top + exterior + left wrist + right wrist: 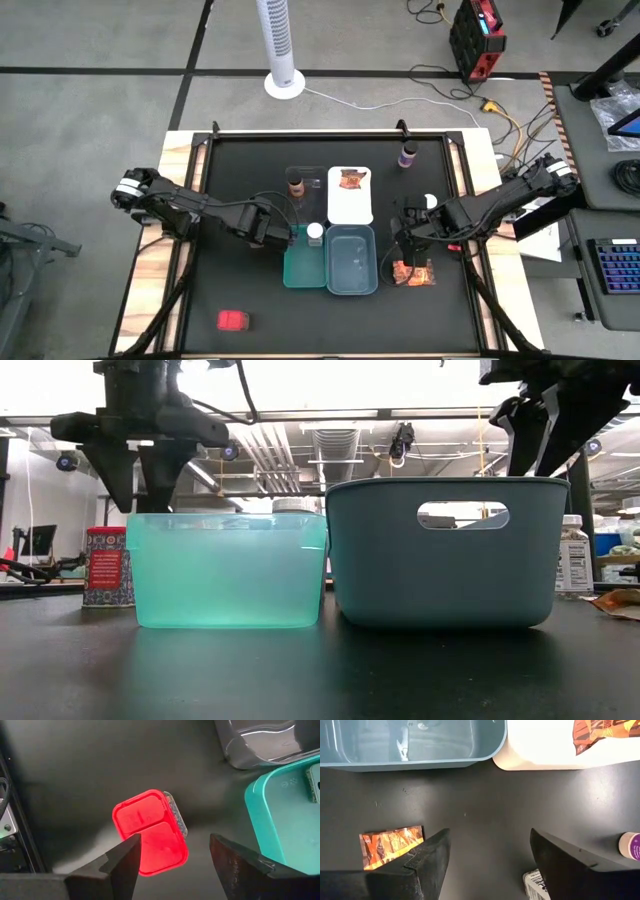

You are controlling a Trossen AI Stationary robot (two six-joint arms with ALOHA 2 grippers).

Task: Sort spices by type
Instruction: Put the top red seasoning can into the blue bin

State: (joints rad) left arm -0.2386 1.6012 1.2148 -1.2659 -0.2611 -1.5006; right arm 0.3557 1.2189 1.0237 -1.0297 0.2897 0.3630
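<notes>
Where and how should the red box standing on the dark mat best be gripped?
Grip the red box across its two long sides, coming straight down from above. It stands upright with its lid on top, so only the side edges offer opposing surfaces. The left gripper has its jaws open.

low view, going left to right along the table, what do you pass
red box → teal tray → grey-blue tray → white-capped jar → packet
</notes>
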